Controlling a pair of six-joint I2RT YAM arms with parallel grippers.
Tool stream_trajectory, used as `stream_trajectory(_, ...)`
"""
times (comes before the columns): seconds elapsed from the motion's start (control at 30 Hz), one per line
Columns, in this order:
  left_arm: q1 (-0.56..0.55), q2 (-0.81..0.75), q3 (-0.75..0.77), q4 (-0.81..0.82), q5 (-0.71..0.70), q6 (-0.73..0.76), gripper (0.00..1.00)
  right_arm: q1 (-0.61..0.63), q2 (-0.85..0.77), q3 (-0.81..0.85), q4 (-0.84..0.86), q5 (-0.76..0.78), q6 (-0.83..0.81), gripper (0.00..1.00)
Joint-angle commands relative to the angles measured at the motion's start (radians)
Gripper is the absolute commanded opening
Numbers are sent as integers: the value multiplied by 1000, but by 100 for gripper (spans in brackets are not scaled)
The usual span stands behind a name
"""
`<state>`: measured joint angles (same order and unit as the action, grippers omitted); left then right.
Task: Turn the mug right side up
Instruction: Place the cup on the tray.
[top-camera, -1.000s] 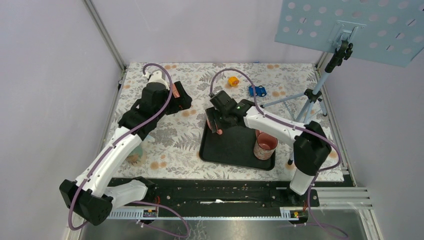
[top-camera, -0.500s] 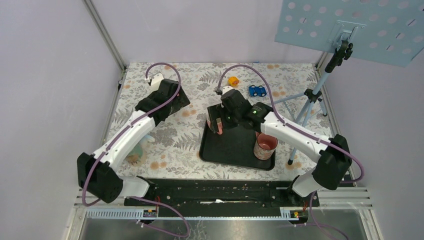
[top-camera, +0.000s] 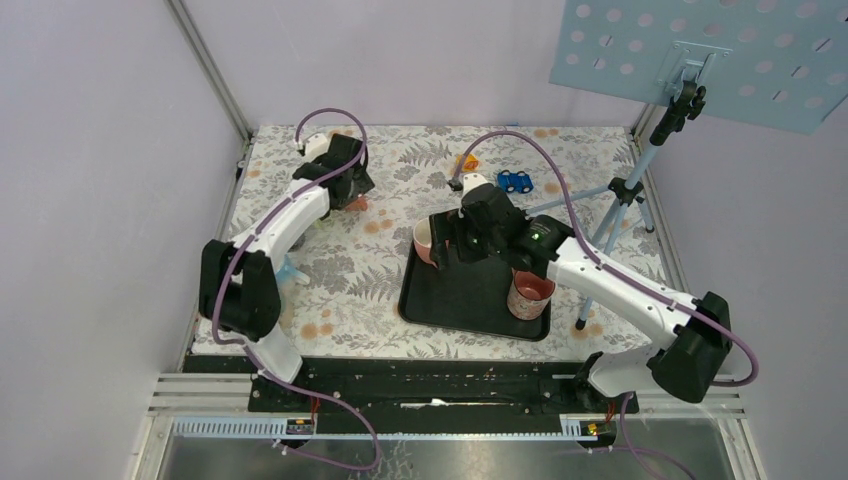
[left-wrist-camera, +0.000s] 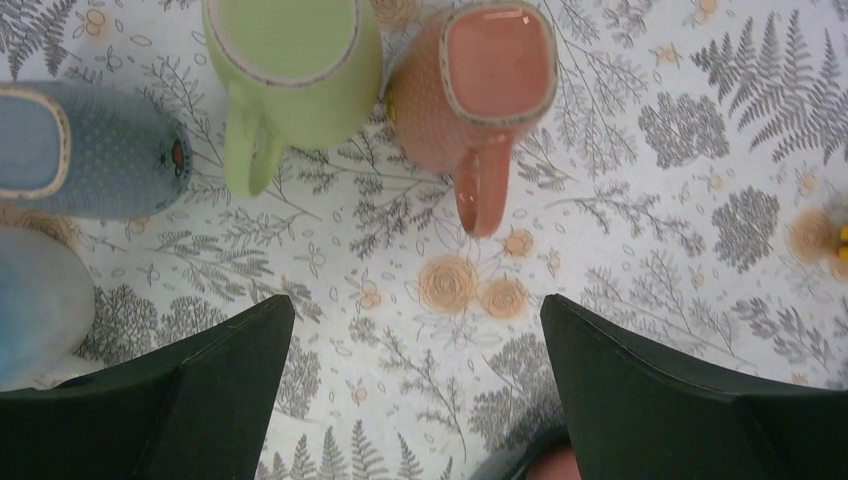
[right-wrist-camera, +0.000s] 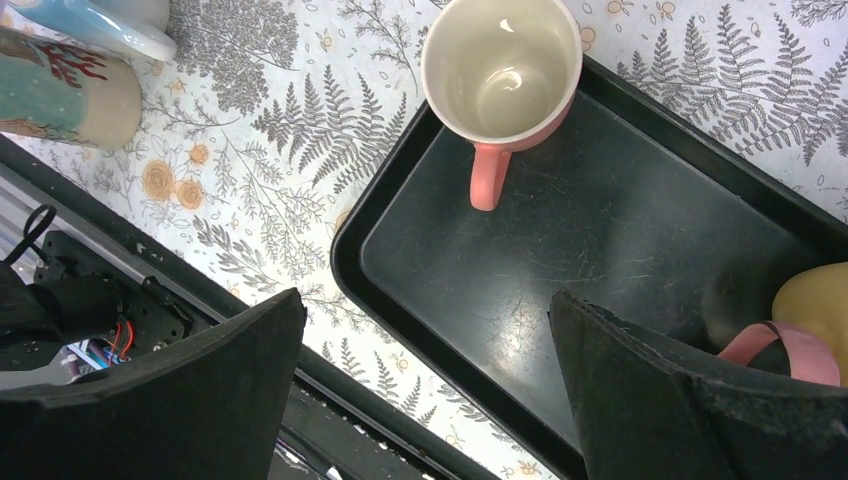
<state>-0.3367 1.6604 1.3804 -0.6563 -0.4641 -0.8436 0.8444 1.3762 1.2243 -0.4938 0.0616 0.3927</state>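
1. Reference item: a black tray (top-camera: 465, 300) lies on the fern-patterned worktop (top-camera: 350, 275), in front of the right arm.
2. Task item: the pink mug (top-camera: 426, 243) stands upright, mouth up, in the tray's far-left corner. The right wrist view shows its cream interior (right-wrist-camera: 505, 75), with the handle pointing toward the tray's middle.
3. The right pincer (top-camera: 450, 250) is released, jaws spread wide. It hangs over the far-left part of the tray, just beside the mug and clear of it. Bare tray floor (right-wrist-camera: 620, 250) shows between its fingers (right-wrist-camera: 200, 400).
4. The left pincer (top-camera: 348, 192) is released, jaws spread wide. It hangs over the worktop well to the left of the tray and farther back. Only patterned cloth shows between its fingers (left-wrist-camera: 680, 400).
5. Under the left pincer is a cluster of a green mug (left-wrist-camera: 290, 60), a salmon mug (left-wrist-camera: 485, 85) just beside it, and a blue mug (left-wrist-camera: 85, 150) apart on the other side. These stand base up.
6. A second pink mug (top-camera: 530, 293) stands at the tray's right side, toward the near edge.
7. Beyond the tray's far edge lie an orange toy (top-camera: 466, 160) and a blue toy car (top-camera: 516, 181).
8. To the right of the tray a tripod stand (top-camera: 625, 195) carries a perforated panel (top-camera: 720, 60).
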Motion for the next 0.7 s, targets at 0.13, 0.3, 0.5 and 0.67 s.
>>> stream_trajectory(0.13,69,116,135,20,26,29,99,9,-63,-8,24,8,3,100)
stream_trajectory(0.3,94,191,187,19,56,34,99,8,-89,-29,35,18,2,100)
stream_trajectory(0.5,110,260,229,4,49,45,99,8,-116,-48,38,15,3,100)
stream_trajectory(0.67,116,306,263,4,70,47,99,7,-151,-60,30,38,-1,100)
